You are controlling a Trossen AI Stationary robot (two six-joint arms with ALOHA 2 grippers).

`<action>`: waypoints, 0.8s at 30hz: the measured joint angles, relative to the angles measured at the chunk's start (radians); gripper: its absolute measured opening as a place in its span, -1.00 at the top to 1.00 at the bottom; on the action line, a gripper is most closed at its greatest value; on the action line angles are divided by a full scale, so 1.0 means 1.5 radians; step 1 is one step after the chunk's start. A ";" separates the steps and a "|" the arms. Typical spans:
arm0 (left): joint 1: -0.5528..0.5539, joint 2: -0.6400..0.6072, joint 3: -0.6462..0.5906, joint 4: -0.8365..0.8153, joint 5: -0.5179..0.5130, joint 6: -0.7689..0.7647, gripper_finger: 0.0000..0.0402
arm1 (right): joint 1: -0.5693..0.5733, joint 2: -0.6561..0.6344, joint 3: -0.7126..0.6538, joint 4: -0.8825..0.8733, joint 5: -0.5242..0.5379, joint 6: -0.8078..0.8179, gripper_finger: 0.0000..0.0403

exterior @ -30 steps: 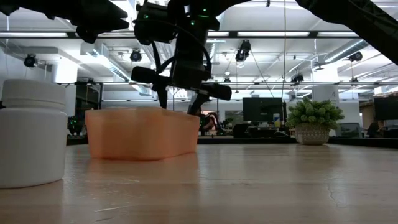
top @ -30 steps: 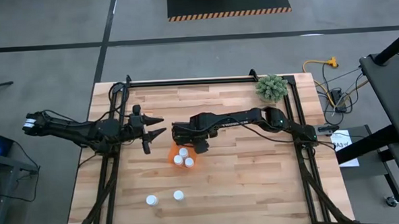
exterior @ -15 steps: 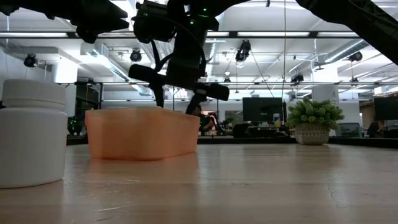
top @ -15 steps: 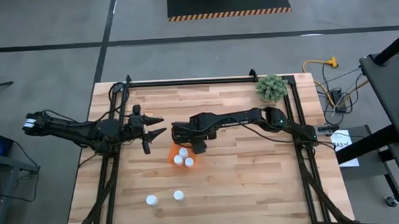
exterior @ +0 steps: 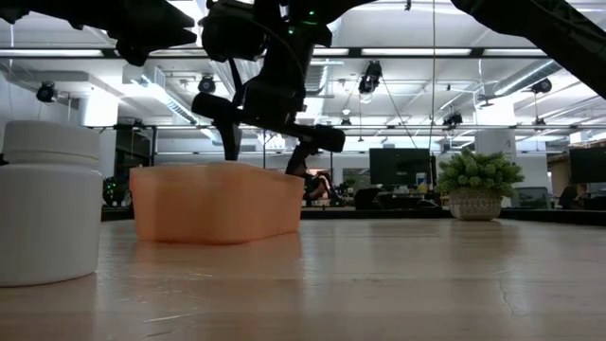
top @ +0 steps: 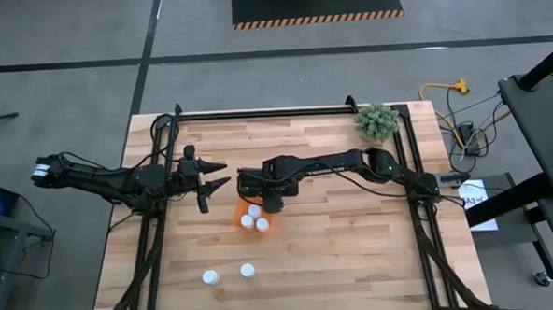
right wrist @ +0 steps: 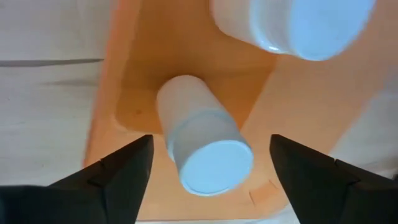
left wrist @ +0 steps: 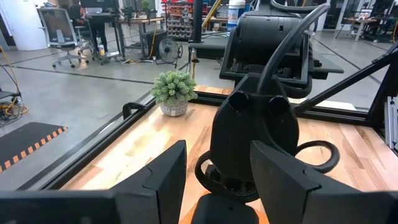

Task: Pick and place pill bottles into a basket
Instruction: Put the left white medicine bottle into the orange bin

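Right end effector (right wrist: 208,163) open above bottle (right wrist: 202,148) standing in basket (top: 241,211); lift straight, clearing neighbours; left (top: 218,176) partly open, empty.

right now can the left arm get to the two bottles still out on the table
Probably yes: both loose bottles stand on bare wood on the left end effector's side, nothing between, though well off.

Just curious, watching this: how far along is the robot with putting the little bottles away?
Three white-capped pill bottles show in the translucent orange basket. The right end effector, open, hovers over a fourth inside. Two remain on the wooden table.
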 joint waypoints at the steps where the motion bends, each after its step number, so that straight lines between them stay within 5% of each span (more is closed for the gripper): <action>1: 0.000 0.000 0.000 0.000 0.000 0.000 0.20 | 0.000 0.000 0.005 0.000 0.006 0.012 -0.56; 16: 0.000 0.000 0.000 0.000 0.000 0.000 0.20 | -0.001 -0.003 0.122 -0.128 0.064 0.204 -0.55; 24: 0.000 0.005 -0.001 -0.001 0.000 0.000 0.20 | -0.013 -0.010 0.141 -0.239 -0.038 0.462 -0.49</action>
